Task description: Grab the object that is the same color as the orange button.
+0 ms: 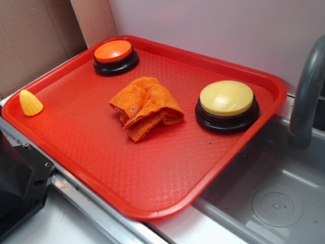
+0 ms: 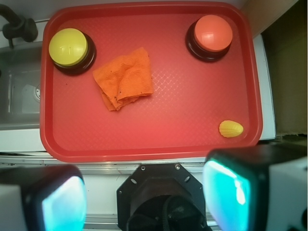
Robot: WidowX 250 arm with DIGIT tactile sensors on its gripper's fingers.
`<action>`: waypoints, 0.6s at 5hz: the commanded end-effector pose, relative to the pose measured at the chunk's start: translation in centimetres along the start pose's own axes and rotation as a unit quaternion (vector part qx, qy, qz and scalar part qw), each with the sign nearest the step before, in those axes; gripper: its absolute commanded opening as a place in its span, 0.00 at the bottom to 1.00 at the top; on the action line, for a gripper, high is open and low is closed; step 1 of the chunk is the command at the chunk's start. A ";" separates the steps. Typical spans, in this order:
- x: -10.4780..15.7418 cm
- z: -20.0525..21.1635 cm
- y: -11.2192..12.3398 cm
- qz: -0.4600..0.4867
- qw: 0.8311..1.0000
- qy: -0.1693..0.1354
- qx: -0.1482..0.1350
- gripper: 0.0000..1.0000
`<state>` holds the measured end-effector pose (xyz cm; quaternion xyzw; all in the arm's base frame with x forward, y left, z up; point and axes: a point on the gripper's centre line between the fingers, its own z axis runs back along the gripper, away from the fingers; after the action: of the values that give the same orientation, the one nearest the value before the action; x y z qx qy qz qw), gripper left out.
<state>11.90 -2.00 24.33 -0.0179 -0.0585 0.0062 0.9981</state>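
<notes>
You see the sink [image 1: 277,203] only in part: plastic basin cut off at the frame edge, with the grey faucet [image 1: 307,96] running out of view at the side. The tray [image 1: 101,147] is red plastic with a fine diamond texture and a raised rim; one side borders the basin.

In the wrist view the claw [image 2: 144,195] is close and blurred. Its two fingers [image 2: 226,192] stand wide apart at the bottom of the frame, well short of the tray, with nothing between them; their tips are cut off.

Yellow button [image 1: 226,99]: smooth dome on a black base, at the tray's sink side.
Rag [image 1: 145,105]: orange terry weave, crumpled and folded over itself, near tray centre, between the two buttons and touching neither. Folds hide its underside.
Orange button [image 1: 115,52]: smooth dome, black base, at a far corner.
Corn [image 1: 30,102]: small yellow cone, ridged, at the tray's edge, well apart from the rest.
</notes>
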 end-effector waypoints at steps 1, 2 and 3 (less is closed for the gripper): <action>0.0 0.0 0.0 0.000 1.000 0.000 0.000 1.00; 4.3 -5.7 -3.5 -0.117 0.993 0.030 -0.011 1.00; 8.5 -10.5 -5.6 -0.149 0.988 0.030 -0.040 1.00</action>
<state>21.30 -7.57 14.12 -0.0451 -0.0094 -0.1342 0.9899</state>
